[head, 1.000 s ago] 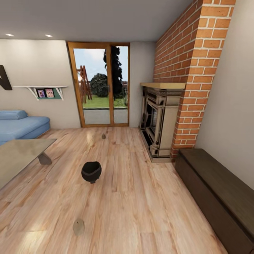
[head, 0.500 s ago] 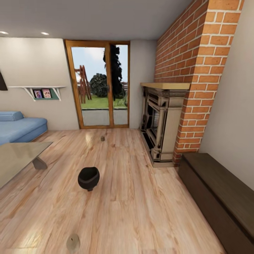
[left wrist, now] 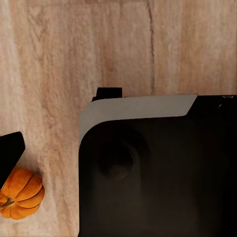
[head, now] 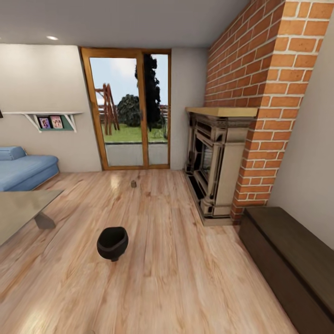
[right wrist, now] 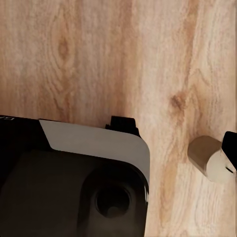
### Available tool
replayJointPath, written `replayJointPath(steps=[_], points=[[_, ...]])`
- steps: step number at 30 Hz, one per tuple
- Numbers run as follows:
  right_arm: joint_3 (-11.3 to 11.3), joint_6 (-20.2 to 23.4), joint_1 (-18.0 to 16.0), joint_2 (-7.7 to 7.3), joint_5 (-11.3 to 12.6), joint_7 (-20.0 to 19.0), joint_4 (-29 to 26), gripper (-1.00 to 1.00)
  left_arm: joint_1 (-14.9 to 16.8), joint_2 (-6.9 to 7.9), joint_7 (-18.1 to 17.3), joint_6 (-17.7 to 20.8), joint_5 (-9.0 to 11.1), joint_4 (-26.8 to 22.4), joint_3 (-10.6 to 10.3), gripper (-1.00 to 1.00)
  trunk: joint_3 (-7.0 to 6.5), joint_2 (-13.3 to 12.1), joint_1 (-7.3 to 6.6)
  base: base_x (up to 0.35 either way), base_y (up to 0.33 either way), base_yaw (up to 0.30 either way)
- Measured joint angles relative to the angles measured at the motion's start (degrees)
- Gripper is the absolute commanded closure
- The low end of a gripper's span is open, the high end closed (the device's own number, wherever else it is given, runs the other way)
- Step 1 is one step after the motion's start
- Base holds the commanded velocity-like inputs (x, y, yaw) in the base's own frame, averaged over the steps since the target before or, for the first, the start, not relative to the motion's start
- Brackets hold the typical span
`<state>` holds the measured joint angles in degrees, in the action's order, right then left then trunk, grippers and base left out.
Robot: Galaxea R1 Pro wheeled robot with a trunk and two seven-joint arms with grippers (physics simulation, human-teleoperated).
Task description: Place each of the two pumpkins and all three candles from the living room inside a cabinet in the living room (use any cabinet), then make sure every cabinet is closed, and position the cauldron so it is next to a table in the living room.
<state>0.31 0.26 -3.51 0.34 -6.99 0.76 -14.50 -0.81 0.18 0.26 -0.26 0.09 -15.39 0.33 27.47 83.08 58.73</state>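
The black cauldron (head: pixel 112 242) stands on the wood floor, a little way right of the glass-topped table (head: pixel 21 208). A small candle (head: pixel 133 183) stands far off on the floor near the glass door. The long dark cabinet (head: pixel 287 260) runs along the right wall, its fronts shut. An orange pumpkin (left wrist: pixel 19 193) lies on the floor beside one dark fingertip (left wrist: pixel 10 154) of my left gripper (left wrist: pixel 118 160). Another beige candle (right wrist: pixel 210 158) stands upright by a fingertip (right wrist: pixel 231 147) of my right gripper (right wrist: pixel 118 153). Both fingertips sit at the picture's edge, wide apart, holding nothing.
An ornate beige fireplace (head: pixel 215 162) under a brick chimney stands just beyond the cabinet. A blue sofa (head: pixel 23 169) sits at the left behind the table. My black base (left wrist: pixel 158 173) shows in both wrist views. Open wood floor lies between cauldron and cabinet.
The whole head view has shifted: the camera moved forward and slightly right. The near candle on the floor slid out at the bottom edge. Nothing in the room itself moved.
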Motion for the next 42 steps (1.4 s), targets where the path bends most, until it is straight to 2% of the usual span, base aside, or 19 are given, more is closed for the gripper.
replayJointPath(steps=[26, 34, 42], points=[[-0.1, 0.2, 0.0, 0.01, 0.5, 0.1, 0.0, -1.00, 0.0, 0.00, 0.0, 0.0, 0.0, 0.0, 0.0, -1.00, 2.40, 0.0, 0.00, 0.330, 0.000, -0.010], [-0.2, 0.0, 0.0, 0.01, 0.6, -0.2, 0.0, -1.00, 0.0, 0.00, 0.0, 0.1, 0.0, 0.0, 0.0, -1.00, 2.95, 0.0, 0.00, 0.319, 0.000, -0.193], [-0.2, 0.0, 0.0, 0.09, 0.5, -0.2, 0.0, -1.00, 0.0, 0.00, 0.0, 0.0, -0.2, 0.0, -0.1, -1.00, 2.96, 0.0, 0.00, 0.059, 0.000, -0.273]])
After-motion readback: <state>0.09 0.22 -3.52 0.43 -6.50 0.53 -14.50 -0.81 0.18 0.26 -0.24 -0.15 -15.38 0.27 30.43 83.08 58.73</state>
